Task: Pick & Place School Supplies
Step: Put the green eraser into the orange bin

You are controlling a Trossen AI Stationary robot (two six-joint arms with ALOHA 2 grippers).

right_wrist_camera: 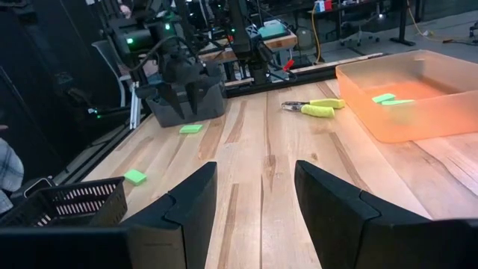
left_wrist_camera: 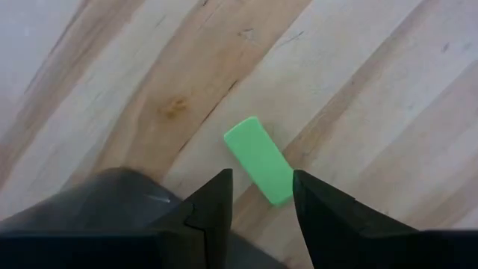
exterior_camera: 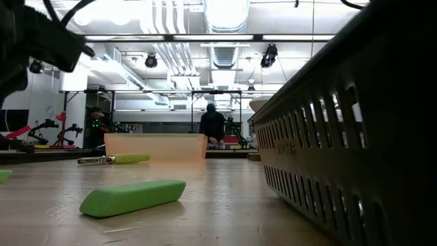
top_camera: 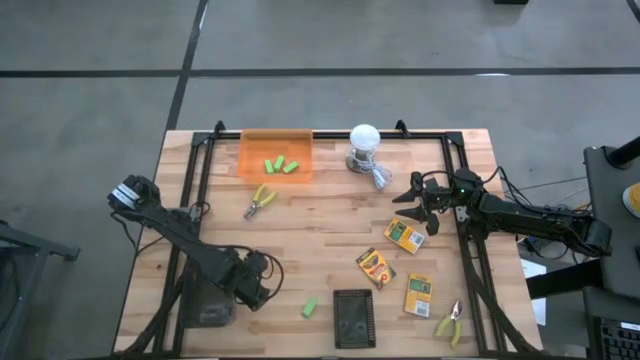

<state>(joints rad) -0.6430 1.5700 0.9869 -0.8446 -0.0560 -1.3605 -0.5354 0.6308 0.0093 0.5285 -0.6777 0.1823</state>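
Note:
A bright-green block lies flat on the wooden table straight below my left gripper, which points down, open, a finger to either side above it. The right wrist view shows that gripper still clear of the block. Another green block lies beside the black basket. Three more blocks lie in the orange tray. One pair of yellow-handled pliers lies near the tray, another at the near right. Three crayon boxes lie flat at the right. My right gripper waits open and level.
A white bulb with a cable stands at the far edge beside the tray. A black frame rail runs around the tabletop. Bare wood lies between the tray and the basket.

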